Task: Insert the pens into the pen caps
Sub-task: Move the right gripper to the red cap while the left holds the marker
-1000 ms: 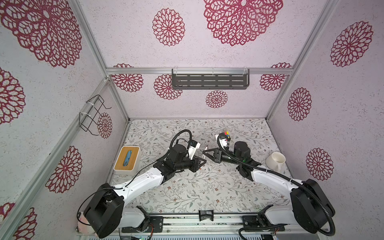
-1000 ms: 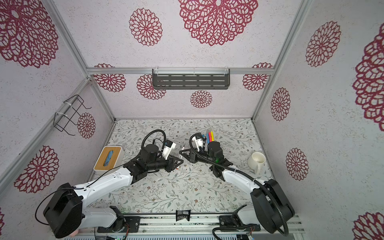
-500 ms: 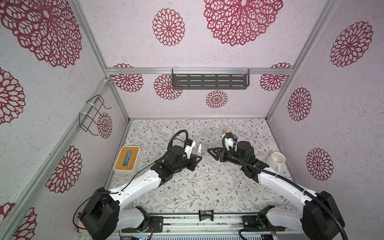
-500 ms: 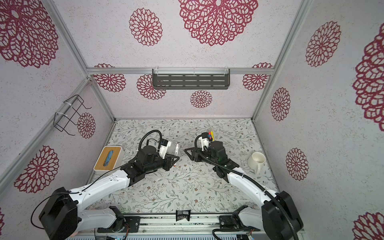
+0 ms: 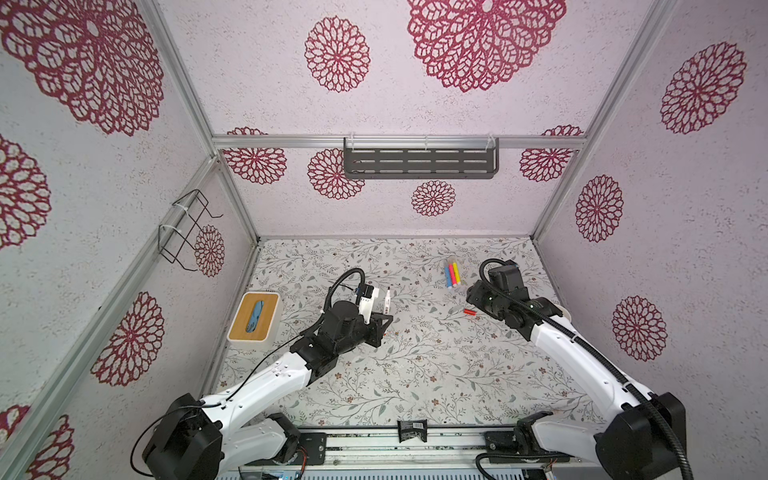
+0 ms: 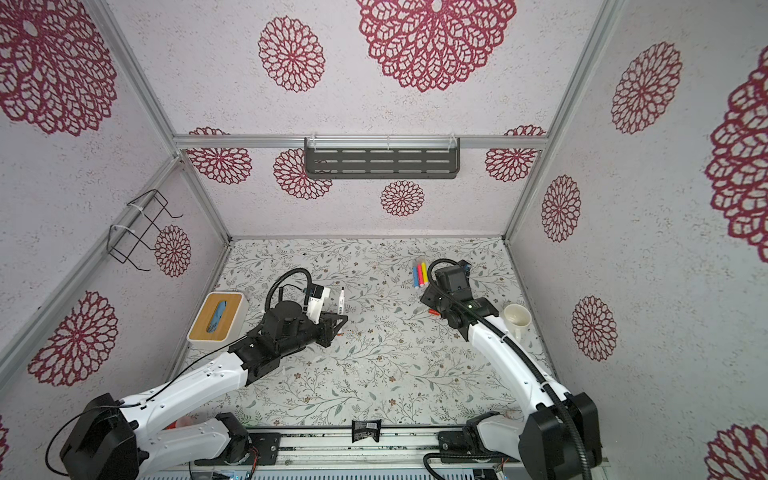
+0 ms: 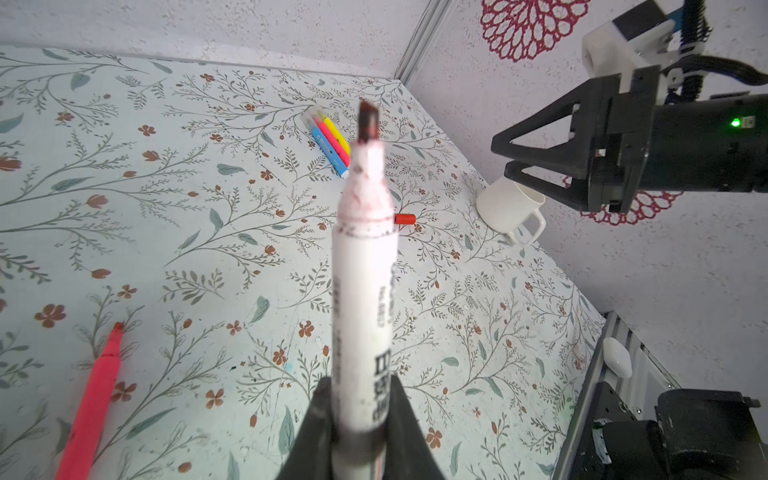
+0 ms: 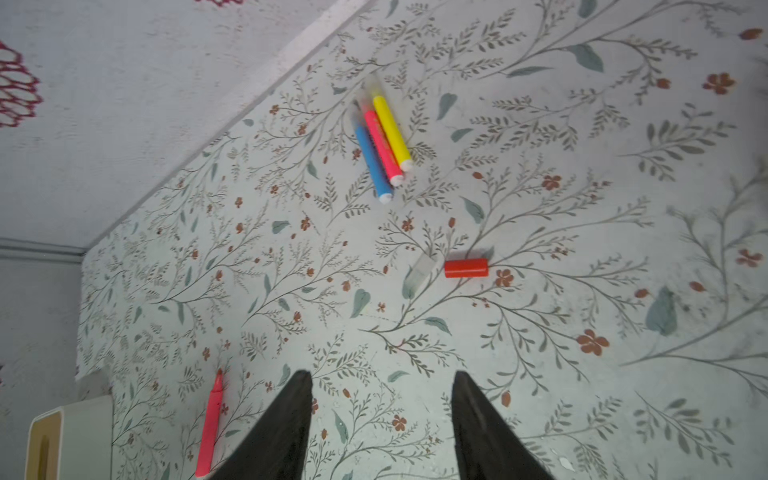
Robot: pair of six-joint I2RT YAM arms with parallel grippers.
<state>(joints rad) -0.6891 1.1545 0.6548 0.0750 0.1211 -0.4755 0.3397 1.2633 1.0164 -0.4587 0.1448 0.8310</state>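
My left gripper is shut on the lower barrel of a white marker, which stands upright in both top views with its dark red tip bare. A red cap lies on the mat beside a clear cap. My right gripper hovers open and empty above the mat, short of both caps. Blue, pink and yellow pens lie side by side near the back. A loose pink pen lies on the mat near the left gripper.
A white mug stands at the right edge behind the right arm. A wood-topped tissue box sits against the left wall. The floral mat reaches the cell walls on three sides.
The two grippers were close together at mid-table. The right one has opened and pulled back to the right; the left has drawn back a little, still holding the white marker.
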